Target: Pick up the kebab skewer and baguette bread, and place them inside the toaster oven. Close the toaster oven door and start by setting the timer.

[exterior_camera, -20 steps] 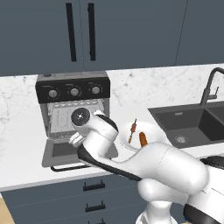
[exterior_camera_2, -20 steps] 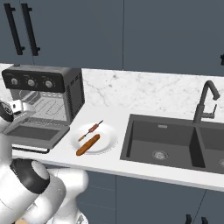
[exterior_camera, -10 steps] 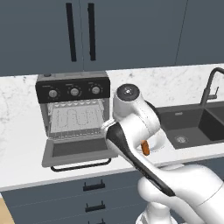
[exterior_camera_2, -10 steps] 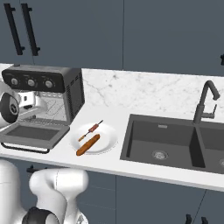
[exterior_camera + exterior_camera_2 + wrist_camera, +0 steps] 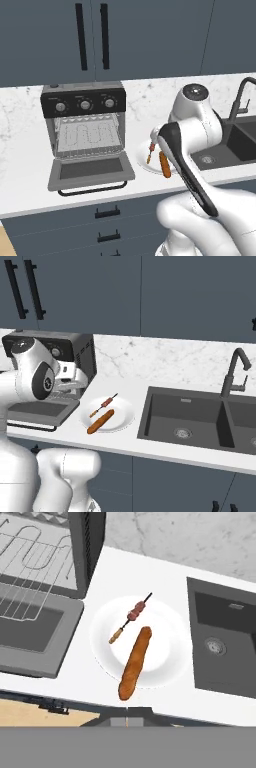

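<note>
The kebab skewer (image 5: 131, 616) lies on the white plate (image 5: 172, 657), baguette bread (image 5: 135, 662) at its five o'clock. Hand closed, empty. The skewer looks light, stiff, thin; best pinched across the chunks.

Arm (image 5: 200, 125) is built from glossy white rounded shells, bulbous at each joint. Dark grey to black bands are seen where the segments meet. One long black strip (image 5: 187, 167) is run along the forearm link, edged in white. A round cap (image 5: 195, 91) with a dark ring and grey centre is seen on the top joint. A matching dark disc (image 5: 44, 381) with a grey hub is set in the side of a joint in the right base view. Lower body (image 5: 65, 471) is formed of smooth white lobes. No cables or markings can be made out.
</note>
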